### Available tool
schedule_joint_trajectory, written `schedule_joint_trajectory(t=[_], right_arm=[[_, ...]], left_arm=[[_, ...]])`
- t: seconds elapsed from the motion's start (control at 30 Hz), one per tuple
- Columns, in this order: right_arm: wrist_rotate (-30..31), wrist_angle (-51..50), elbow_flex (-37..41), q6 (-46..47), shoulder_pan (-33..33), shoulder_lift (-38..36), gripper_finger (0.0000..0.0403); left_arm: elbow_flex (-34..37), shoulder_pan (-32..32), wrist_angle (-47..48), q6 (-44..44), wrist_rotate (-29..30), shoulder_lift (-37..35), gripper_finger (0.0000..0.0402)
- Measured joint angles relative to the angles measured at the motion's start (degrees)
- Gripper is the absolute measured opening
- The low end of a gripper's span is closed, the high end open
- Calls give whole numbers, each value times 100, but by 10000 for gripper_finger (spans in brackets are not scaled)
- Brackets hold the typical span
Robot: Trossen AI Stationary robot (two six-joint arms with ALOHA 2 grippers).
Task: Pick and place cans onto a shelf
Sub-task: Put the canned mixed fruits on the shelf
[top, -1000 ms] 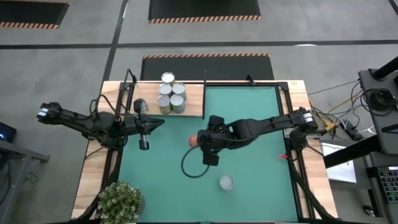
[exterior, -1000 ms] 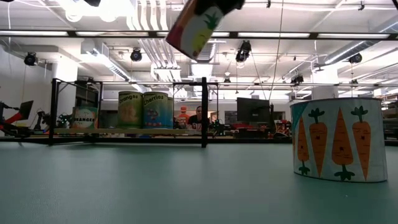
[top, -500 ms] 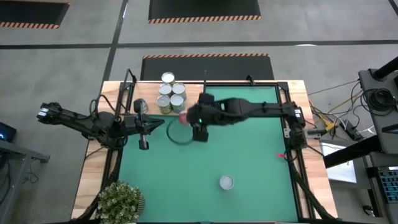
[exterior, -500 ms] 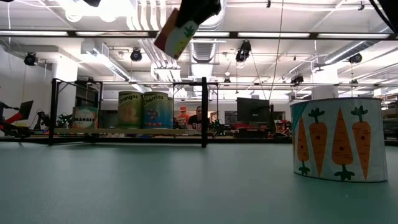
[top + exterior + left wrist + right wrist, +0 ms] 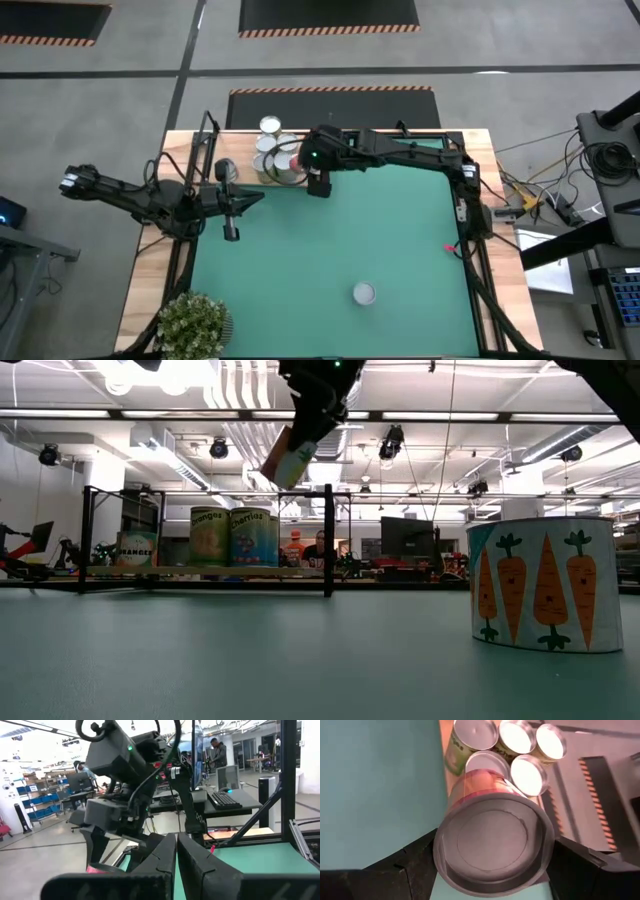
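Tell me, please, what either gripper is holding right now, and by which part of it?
The right gripper holds a small cylindrical metal can with a pinkish side, clamped across its round side wall near one end. The left gripper is shut and empty.

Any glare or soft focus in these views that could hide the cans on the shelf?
Right wrist view: the shelved cans have tops blown out white, and the held can fills the middle of the frame. Low view: ceiling lights flare; the carrot can looms large up close. High view: even light, though the right hand covers some cans.

Green mat (image 5: 380, 240) centre lies open to me; cans (image 5: 268, 150) crowd the shelf (image 5: 240, 150) upper left; carrot can (image 5: 364, 293) stands low.
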State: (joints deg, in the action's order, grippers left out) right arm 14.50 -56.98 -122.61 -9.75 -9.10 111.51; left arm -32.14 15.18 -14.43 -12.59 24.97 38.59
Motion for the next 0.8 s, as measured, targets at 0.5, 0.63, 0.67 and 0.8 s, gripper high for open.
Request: schedule_joint_trajectory(t=[0.5, 0.63, 0.67, 0.8], right_arm=[[-144, -423, 105, 167, -20, 226, 295], [-107, -447, 106, 113, -20, 403, 295], [-104, -469, 107, 92, -20, 436, 295], [-101, -510, 107, 78, -20, 512, 295]], left_arm=[[0, 0, 10, -41, 0, 4, 0], [0, 0, 10, -40, 0, 4, 0], [0, 0, 10, -39, 0, 4, 0], [0, 0, 49, -23, 0, 4, 0]])
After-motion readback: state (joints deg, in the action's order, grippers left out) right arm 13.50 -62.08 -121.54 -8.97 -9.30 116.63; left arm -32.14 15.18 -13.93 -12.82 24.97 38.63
